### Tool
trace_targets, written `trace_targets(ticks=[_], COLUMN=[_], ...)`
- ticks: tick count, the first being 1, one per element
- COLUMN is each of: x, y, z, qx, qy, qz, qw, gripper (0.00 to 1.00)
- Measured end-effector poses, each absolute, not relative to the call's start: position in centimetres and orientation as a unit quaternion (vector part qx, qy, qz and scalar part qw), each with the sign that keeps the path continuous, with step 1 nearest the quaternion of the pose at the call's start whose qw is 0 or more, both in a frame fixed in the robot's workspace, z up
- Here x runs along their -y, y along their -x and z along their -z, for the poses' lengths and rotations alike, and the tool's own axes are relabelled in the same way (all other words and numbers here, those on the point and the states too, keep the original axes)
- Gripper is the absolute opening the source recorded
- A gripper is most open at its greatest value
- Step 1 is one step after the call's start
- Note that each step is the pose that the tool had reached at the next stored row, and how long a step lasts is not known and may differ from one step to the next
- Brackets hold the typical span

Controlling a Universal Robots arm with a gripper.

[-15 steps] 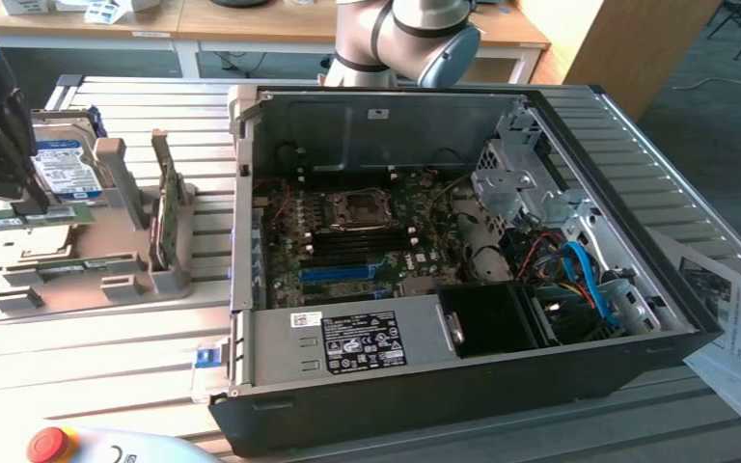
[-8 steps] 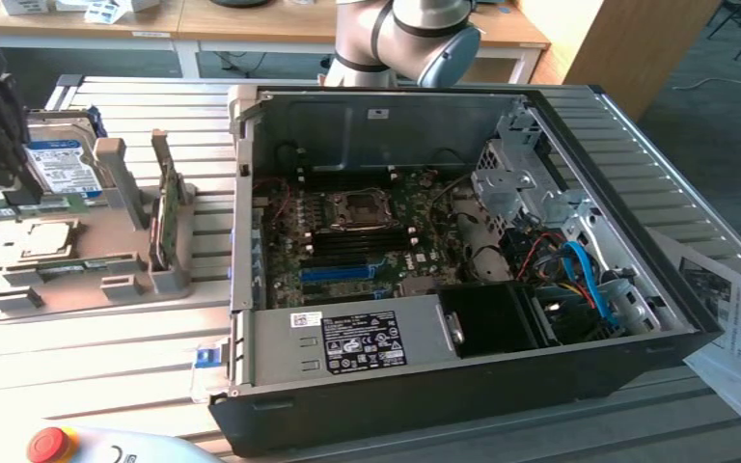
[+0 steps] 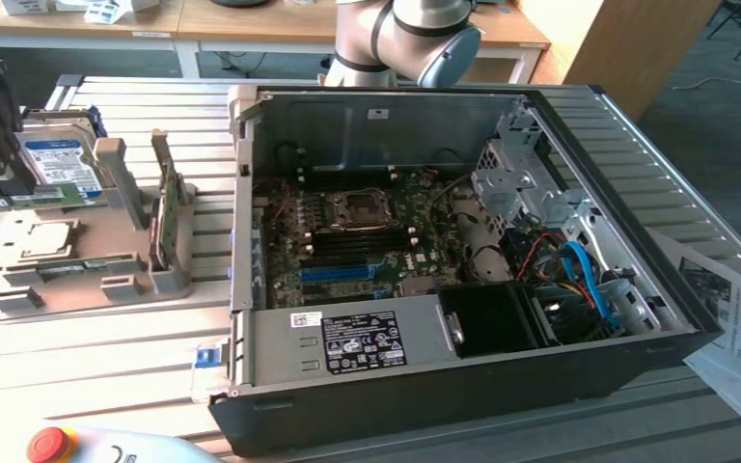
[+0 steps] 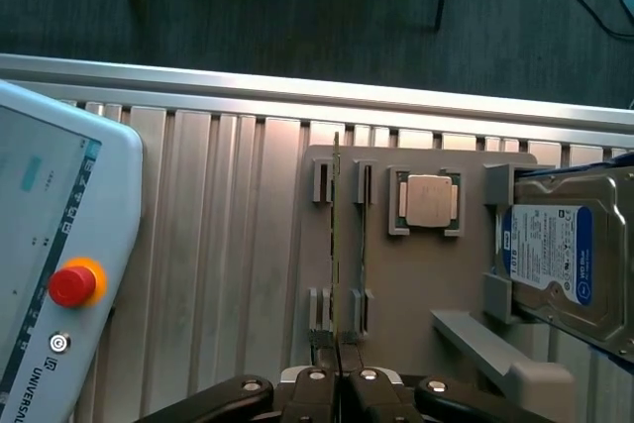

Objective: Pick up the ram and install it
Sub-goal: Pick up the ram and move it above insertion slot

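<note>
Pinching the ram (image 4: pixel 337 245) near its middle, gripper (image 4: pixel 339 385) narrow, stick jutting straight ahead.

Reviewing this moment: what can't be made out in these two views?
1. Wrist view: the gripper, shut on the ram, shows it edge-on, so its chips and notch are hidden.
2. Exterior view: that view's left edge cuts off the gripper.
3. Either view: whether the ram is clear of the grey fixture cannot be told.
4. Exterior view: the motherboard slots are too small to read their latches.

The holder (image 3: pixel 88 289) lies on the table (image 3: pixel 88 362), at the exterior view's left of the case (image 3: pixel 474 395); the ram (image 4: pixel 336 245) is above it.
</note>
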State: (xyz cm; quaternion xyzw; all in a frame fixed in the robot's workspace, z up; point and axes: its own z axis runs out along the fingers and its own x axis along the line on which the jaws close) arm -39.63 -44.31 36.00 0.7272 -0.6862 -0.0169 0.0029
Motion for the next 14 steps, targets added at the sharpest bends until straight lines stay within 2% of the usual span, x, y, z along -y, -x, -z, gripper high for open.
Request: trace_targets(ticks=[14], x=[44.3], y=[39.6], z=[-37.6], qx=[0.686], qy=[-0.727], qz=[0.016], qw=[0.004], gripper=[0.11])
